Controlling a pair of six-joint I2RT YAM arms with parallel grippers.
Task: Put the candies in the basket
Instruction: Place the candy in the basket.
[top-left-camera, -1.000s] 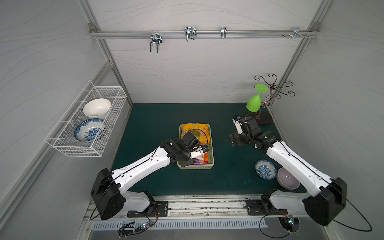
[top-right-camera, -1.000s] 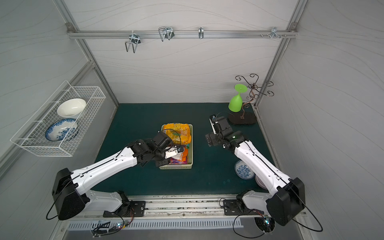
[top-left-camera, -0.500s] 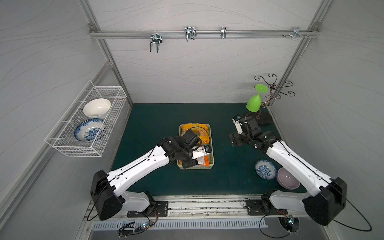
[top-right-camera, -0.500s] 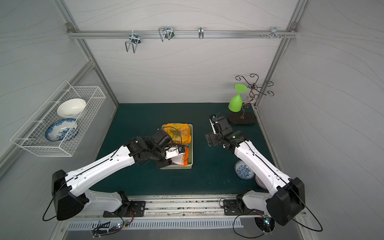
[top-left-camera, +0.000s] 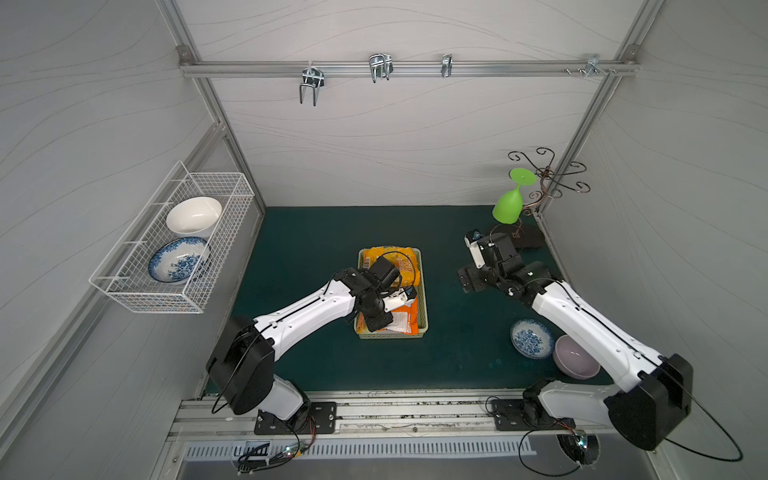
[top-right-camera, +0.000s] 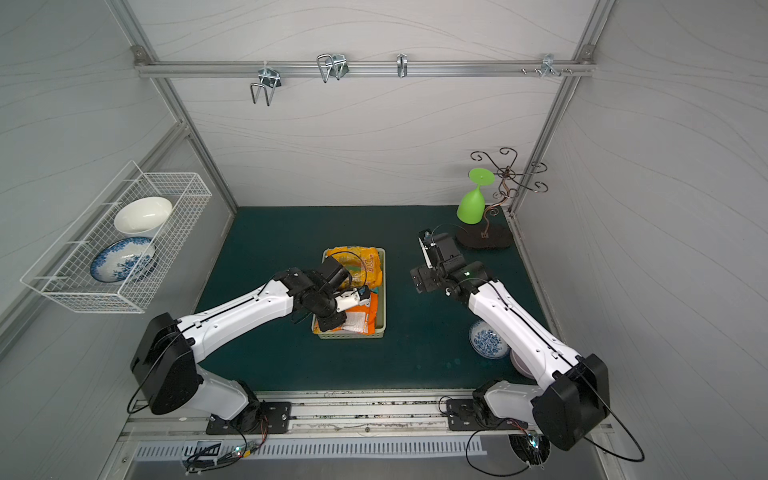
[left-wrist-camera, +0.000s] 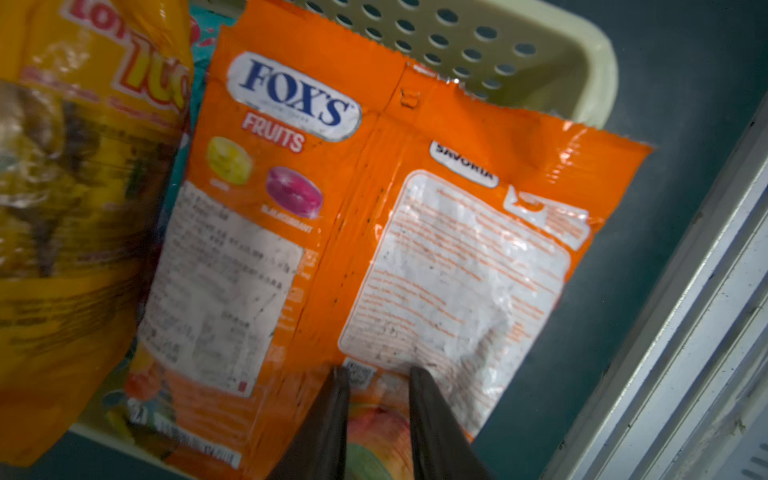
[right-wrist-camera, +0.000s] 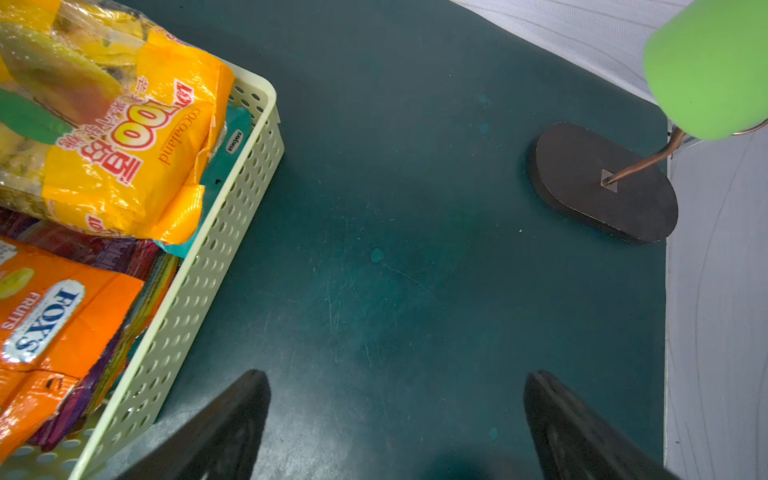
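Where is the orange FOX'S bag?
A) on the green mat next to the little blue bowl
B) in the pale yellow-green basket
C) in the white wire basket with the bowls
B: the bag lies inside the holey-walled basket.

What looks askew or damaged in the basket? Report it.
The orange FOX'S bag, lying seam side up, is creased and speckled with dark marks. In the left wrist view its corner seems to stick out past the rim of the basket, so it may not sit fully inside.
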